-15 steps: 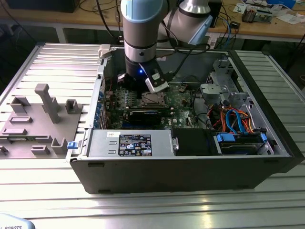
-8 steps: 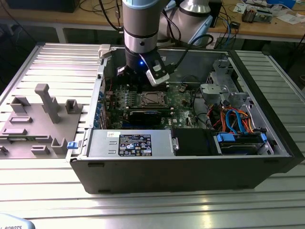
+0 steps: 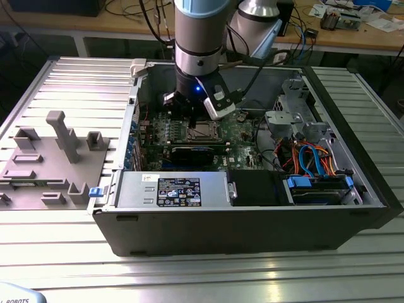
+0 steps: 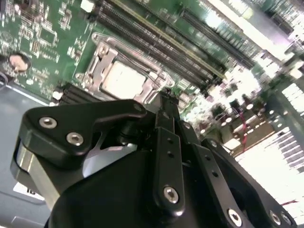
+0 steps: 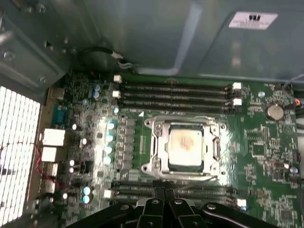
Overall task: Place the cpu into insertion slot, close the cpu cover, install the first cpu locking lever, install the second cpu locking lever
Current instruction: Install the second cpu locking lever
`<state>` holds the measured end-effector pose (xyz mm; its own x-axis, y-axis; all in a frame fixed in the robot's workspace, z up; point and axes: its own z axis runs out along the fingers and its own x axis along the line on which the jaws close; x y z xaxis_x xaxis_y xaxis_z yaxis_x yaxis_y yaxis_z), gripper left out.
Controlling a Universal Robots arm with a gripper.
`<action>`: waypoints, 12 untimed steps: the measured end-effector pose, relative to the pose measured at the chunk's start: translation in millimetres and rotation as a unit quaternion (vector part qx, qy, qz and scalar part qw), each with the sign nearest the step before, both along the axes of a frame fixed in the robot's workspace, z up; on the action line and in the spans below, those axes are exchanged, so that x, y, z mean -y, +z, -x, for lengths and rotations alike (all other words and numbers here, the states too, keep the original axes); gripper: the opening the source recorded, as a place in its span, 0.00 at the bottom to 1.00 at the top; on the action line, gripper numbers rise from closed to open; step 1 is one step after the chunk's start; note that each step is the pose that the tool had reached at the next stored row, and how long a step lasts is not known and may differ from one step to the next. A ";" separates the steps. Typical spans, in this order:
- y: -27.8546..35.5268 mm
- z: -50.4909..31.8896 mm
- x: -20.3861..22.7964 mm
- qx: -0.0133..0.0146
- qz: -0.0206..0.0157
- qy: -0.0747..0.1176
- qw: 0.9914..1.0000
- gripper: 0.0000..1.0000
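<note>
Ribbed metal surface (image 3: 57, 82) carries your open computer case (image 3: 252, 221), with a grey fixture block (image 3: 50, 158) lying on the exterior view's left and a cluttered wooden bench along the back. Your arm reaches down into the case, and the tool (image 3: 192, 113) hangs just above the green motherboard (image 3: 243, 129), close to the socket. In both wrist views you can see the cpu (image 5: 186, 145) already seated in the insertion slot (image 5: 159, 142), its dull silver top facing up. The cpu cover (image 5: 214, 142) lies flat around the chip, framing it through its central window. In the second wrist view your tool's black fingers (image 4: 167, 114) stand together, tips meeting with nothing between them, poised just beside the socket's edge; whether they touch a lever there you cannot tell. Long black memory slots (image 5: 175, 95) run along both sides of the socket, and a silver power supply (image 3: 173, 189) sits at the case's near wall.
</note>
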<state>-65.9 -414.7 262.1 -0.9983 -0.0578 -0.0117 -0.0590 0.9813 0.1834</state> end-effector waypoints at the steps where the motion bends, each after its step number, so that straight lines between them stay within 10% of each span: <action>1: 0.0 0.0 3.6 0.000 0.000 0.000 1.000 0.11; 12: -10.5 3.3 4.5 0.000 -0.004 0.000 1.000 0.11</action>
<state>-69.2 -419.2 251.6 -0.9983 -0.0577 -0.0122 -0.0590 0.9798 0.1911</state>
